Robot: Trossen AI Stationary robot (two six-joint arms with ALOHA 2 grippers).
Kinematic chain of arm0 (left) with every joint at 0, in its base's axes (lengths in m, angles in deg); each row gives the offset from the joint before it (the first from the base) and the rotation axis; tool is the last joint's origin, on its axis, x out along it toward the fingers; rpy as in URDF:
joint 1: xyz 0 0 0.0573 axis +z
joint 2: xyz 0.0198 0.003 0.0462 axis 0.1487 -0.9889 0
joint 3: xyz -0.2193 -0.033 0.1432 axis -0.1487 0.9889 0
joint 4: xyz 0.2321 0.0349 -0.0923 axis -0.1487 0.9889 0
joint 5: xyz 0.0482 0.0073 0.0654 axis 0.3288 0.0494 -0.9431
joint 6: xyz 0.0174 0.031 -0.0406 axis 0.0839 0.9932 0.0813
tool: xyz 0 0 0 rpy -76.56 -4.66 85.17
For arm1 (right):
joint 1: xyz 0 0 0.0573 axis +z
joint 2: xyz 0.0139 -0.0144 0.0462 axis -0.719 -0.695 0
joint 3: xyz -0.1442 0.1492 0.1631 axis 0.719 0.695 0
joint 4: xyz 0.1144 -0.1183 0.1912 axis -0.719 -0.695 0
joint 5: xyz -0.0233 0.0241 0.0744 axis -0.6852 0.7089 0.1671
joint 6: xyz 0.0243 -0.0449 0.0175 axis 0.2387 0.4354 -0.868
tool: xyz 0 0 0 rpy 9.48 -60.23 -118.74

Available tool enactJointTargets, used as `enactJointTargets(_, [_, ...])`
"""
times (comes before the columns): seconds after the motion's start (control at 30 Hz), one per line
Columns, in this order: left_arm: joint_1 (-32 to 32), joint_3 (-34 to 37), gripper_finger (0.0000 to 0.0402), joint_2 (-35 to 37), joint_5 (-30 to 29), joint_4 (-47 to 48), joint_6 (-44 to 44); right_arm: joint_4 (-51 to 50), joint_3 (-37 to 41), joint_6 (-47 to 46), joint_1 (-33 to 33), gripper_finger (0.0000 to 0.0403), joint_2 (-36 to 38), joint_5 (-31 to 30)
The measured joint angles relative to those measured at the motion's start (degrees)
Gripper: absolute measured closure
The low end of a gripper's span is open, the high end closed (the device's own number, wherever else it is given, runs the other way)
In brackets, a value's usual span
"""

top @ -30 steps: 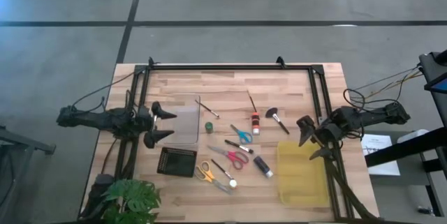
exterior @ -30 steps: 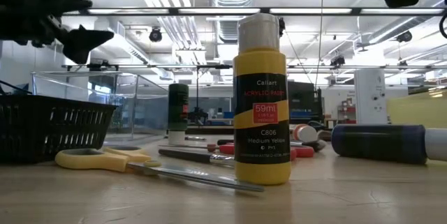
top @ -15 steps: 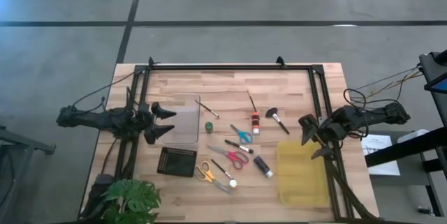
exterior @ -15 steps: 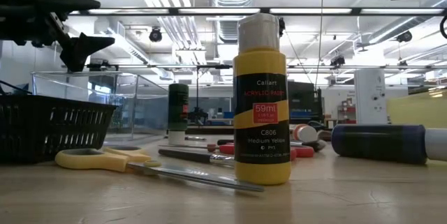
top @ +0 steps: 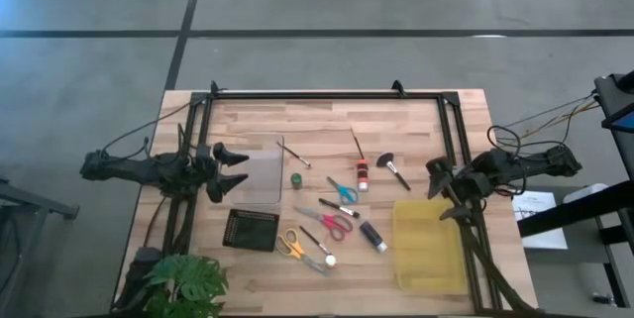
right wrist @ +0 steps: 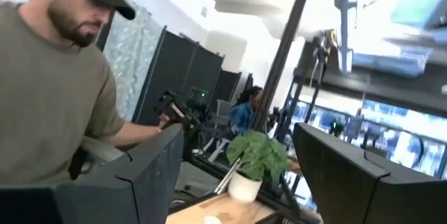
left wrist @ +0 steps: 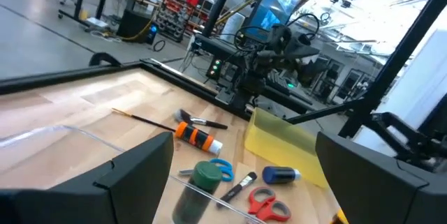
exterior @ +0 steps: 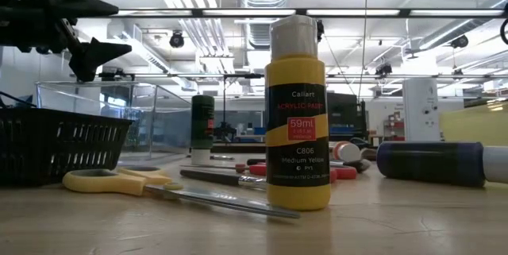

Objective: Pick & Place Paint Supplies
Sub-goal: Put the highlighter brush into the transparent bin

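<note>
Butcher-block table (top: 327, 118) under a black frame, nothing yet collected. The paint supplies lie loose in the middle: green pot (top: 296, 179), orange tube (top: 362, 173), blue-handled scissors (top: 343, 192), red-handled scissors (top: 336, 224), yellow-handled scissors (top: 289, 245) and yellow paint bottle (exterior: 297, 112), between a black basket (top: 251, 229) and a yellow bin (top: 427, 244). Left gripper (top: 230, 173) hovers with jaws wide apart, empty, beside a clear box (top: 264, 170); right gripper (top: 443, 191) hangs parted and empty over the bin's far corner. Likely hazards: crowded items knocked aside by a descending finger, the upright bottle toppled, thin brushes (top: 293, 154) slipping from a pinch. The scissors lie apart; the intended container cannot be determined.
</note>
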Motion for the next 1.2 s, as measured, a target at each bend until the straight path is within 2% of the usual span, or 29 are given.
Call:
enactJointTargets(0.17, [0.0,-0.1,0.0041,0.0,-1.9,1.8,4.6,0.2,0.0,-2.5,0.0,0.0132,0.0,-0.2])
enactJointTargets(0.33, [0.0,0.0,0.0041,0.0,-1.9,2.8,4.8,0.2,0.0,-1.9,0.0,0.0132,0.0,-0.4])
enactJointTargets(0.5, [0.0,0.0,0.0041,0.0,-2.0,0.9,7.7,0.5,0.0,-1.9,0.0,0.0132,0.0,-4.5])
enactJointTargets(0.63, [0.1,0.0,0.0041,0.0,-1.5,-4.7,11.0,3.8,0.0,-2.5,0.0,0.0132,0.0,-17.1])
enactJointTargets(0.83, [0.0,0.0,0.0041,0.0,-0.8,-17.5,22.3,7.5,0.0,-2.1,0.0,0.0132,0.0,-43.4])
enactJointTargets(0.9, [0.0,0.0,0.0041,0.0,0.2,-21.9,24.7,8.7,0.0,-1.2,0.0,0.0132,0.0,-49.4])
enactJointTargets(1.03, [0.0,-0.2,0.0041,0.0,5.5,-29.0,28.6,9.6,0.0,-3.1,0.0,0.0132,-0.1,-51.3])
enactJointTargets(1.2, [0.0,-2.9,0.0041,-0.1,14.5,-32.6,31.8,7.6,-1.2,-7.3,0.0,0.0132,-2.9,-51.1])
